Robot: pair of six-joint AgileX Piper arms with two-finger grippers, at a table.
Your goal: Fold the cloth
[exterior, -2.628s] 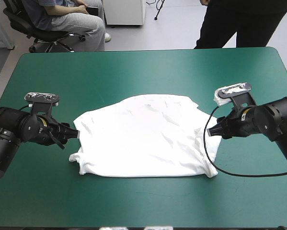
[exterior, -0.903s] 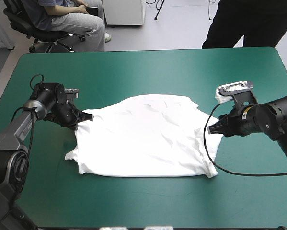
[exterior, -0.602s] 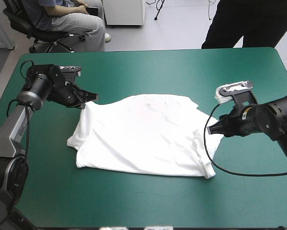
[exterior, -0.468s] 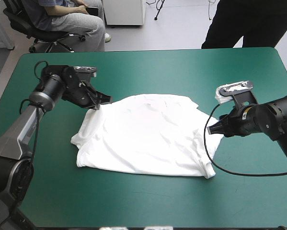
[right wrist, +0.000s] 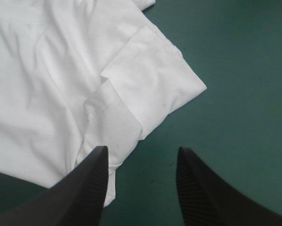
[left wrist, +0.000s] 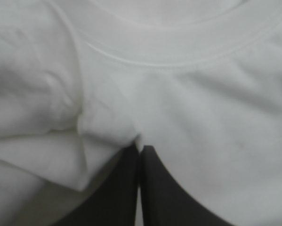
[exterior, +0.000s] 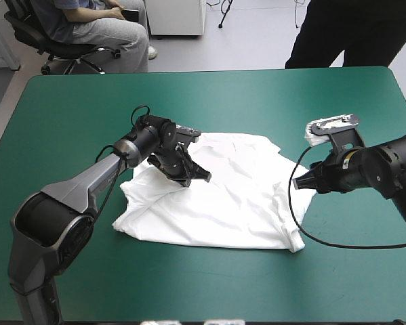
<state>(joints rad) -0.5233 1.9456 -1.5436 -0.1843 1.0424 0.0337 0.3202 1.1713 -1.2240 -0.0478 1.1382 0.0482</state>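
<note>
T-shirt [exterior: 240,200]: white, short-sleeved, spread near the middle of the worktop [exterior: 209,95], a little toward its right side; near and right portions lie flat, lightly creased; left portion is bunched and drawn inward over the body of the garment.

Left claw [exterior: 201,176]: over the T-shirt's left half, arm reaching in from the near-left corner; in the left wrist view the black fingers meet in a single pointed arch with a pinched fold of white cloth at the tip, so it is clamped on the T-shirt; neckband seam [left wrist: 178,59] curves across the cloth just ahead of the pinch; folds of cloth pile up to one side of the fingers.

Right claw [exterior: 299,186]: just beside the T-shirt's right edge, over the worktop; fingers stand apart, nothing between them; in the right wrist view one finger overlaps the white edge, the other is over bare teal-green cover [right wrist: 235,117]; sleeve [right wrist: 155,80] lies flat just ahead of the claw, a corner of it pointing out onto the cover; contact with the cloth cannot be told.
</note>
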